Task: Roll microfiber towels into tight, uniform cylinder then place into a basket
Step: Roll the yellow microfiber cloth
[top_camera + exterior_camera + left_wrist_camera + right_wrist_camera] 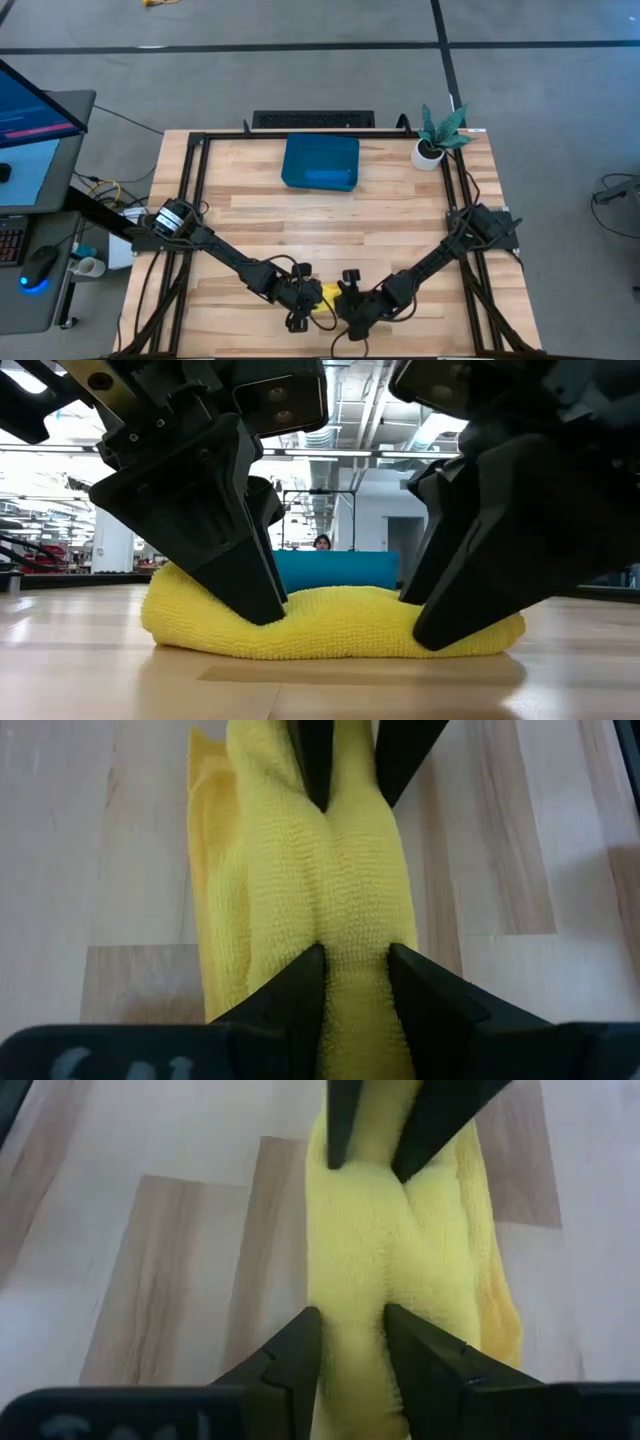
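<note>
The yellow towel (330,625) lies as a thick roll on the table near its near edge, its length running left to right; it also shows between the arms in the high view (328,297). My left gripper (355,960) is shut on the roll's left part. My right gripper (350,1325) is shut on its right part. The dark teal-blue basket (300,150) stands at the far middle of the table. A lighter blue strip, seemingly the blue towel (328,178), lies along the basket's near wall. My left gripper pinches the roll's upper bulge (352,925) between its two fingers, left of the middle. The fingers (255,595) come from above, slanting down, and lie across the roll, denting it in. The roll's underside rests on the table. My right gripper pinches the roll's upper bulge (350,1285) between its two fingers, right of the middle. The fingers (440,625) come from above, slanting down, and lie across the roll, denting it in. The roll lies on the table.
A small white pot with a green plant (437,140) stands at the far right corner. A black frame rail (190,180) runs along the table's sides. Bare wood lies between the roll and the basket. A person shows far behind the table (322,543).
</note>
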Available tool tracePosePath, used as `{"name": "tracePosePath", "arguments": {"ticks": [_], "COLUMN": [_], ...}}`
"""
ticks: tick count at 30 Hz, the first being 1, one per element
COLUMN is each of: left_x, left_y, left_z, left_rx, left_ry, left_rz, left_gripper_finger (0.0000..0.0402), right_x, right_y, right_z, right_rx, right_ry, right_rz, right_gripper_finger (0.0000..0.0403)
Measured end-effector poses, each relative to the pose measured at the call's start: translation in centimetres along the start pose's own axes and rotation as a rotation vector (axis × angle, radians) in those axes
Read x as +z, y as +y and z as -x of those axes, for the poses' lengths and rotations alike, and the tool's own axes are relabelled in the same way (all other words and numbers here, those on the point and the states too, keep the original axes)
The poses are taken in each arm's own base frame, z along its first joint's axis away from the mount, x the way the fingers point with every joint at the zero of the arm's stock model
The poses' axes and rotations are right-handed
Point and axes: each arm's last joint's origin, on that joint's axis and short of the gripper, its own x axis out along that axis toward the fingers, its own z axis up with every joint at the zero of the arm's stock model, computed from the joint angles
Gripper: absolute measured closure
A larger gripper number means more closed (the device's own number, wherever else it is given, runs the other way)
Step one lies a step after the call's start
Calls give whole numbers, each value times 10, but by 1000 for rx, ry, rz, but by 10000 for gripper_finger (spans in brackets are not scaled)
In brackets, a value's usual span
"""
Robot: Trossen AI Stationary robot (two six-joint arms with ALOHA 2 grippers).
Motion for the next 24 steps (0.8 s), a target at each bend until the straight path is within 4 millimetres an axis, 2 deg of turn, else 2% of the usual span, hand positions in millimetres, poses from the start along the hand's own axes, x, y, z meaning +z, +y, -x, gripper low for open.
{"name": "tracePosePath", "arguments": {"ticks": [7,12,15,21,24], "left_x": [0,0,-1,-2,-4], "left_y": [0,0,-2,-20,-32], "left_z": [0,0,1,8,14], "left_rx": [-4,-4,-3,45,103], "left_ry": [3,4,9,-9,-6], "left_rz": [-4,-37,-50,-131,-172], "left_gripper_finger": [288,288,288,288,288], "right_x": [-1,1,4,12,14], "right_y": [-8,-11,-11,-12,-16], "right_z": [-9,-10,-9,-14,-15], "right_rx": [-6,63,161,392,431], "right_ry": [29,60,76,92,113], "right_rz": [-134,-228,-280,-386,-436], "right_gripper_finger": [278,335,376,376,364]}}
